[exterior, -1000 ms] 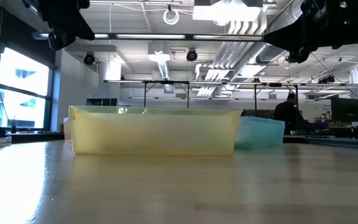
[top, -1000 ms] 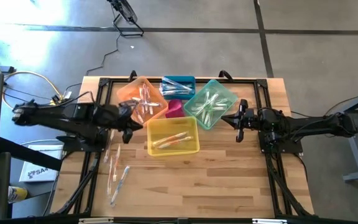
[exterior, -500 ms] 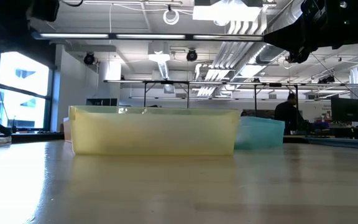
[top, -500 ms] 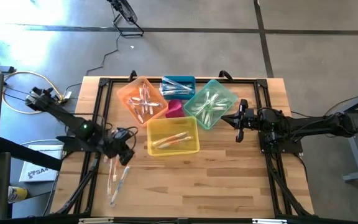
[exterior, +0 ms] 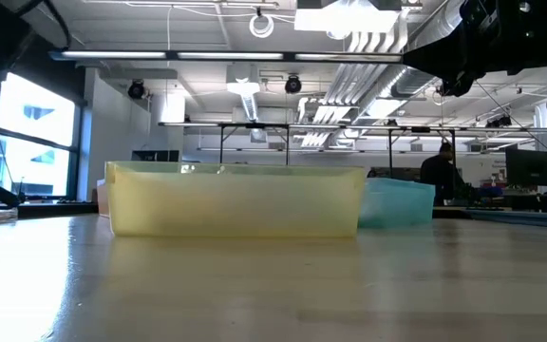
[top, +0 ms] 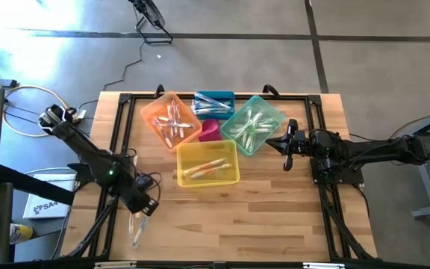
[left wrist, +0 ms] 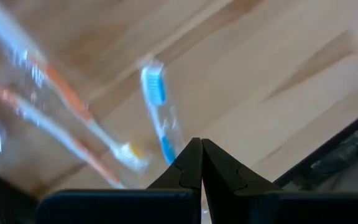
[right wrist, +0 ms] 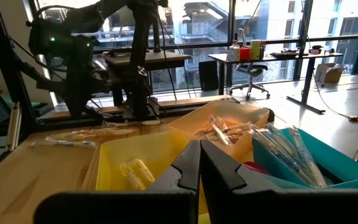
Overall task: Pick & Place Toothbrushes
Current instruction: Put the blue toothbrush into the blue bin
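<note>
Nearest the front edge, around 7 o'clock from the table's [top: 275,224] centre, the left gripper [top: 146,208] hangs low over a few loose toothbrushes [top: 135,224] lying on the bare wood. Its fingers are clenched tip to tip, with nothing caught between them. The left wrist view shows a blue toothbrush [left wrist: 159,118] in its clear wrapper just beyond the closed fingertips, and 2 orange ones [left wrist: 61,118] beside it, all flat on the boards.

Toward the centre sits a yellow bin [top: 207,164] holding 2 or so toothbrushes. Behind it, from 11 to 1 o'clock, stand an orange bin [top: 172,119], a small pink bin [top: 210,131], a blue bin [top: 214,103] and a teal bin [top: 252,123], each of the larger 3 with wrapped toothbrushes inside.

At 3 o'clock the right gripper [top: 286,149] waits above the table just beside the teal bin, its fingers pressed together and empty.
</note>
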### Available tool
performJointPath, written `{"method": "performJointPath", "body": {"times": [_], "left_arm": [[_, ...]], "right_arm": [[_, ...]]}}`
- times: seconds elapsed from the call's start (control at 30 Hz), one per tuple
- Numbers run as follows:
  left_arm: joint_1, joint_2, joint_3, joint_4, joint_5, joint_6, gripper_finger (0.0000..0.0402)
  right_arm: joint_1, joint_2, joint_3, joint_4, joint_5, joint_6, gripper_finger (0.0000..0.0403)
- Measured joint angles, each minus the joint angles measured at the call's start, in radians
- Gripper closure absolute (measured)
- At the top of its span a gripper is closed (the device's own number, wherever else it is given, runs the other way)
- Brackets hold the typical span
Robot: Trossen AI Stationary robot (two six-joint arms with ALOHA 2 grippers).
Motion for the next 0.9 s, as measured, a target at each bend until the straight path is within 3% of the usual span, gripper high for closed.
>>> {"method": "performJointPath", "body": {"times": [0.23, 0.9], "left_arm": [[-0.067, 0.08, 0.0, 0.005, 0.017, -0.14, 0.0401], [-0.076, 0.117, -0.001, 0.068, 0.015, -0.161, 0.0386]], "right_arm": [[0.0, 0.0, 0.0, 0.0, 0.0, 0.0, 0.0399], [0.0, 0.0, 0.0, -0.017, 0.0, -0.003, 0.0399]]}}
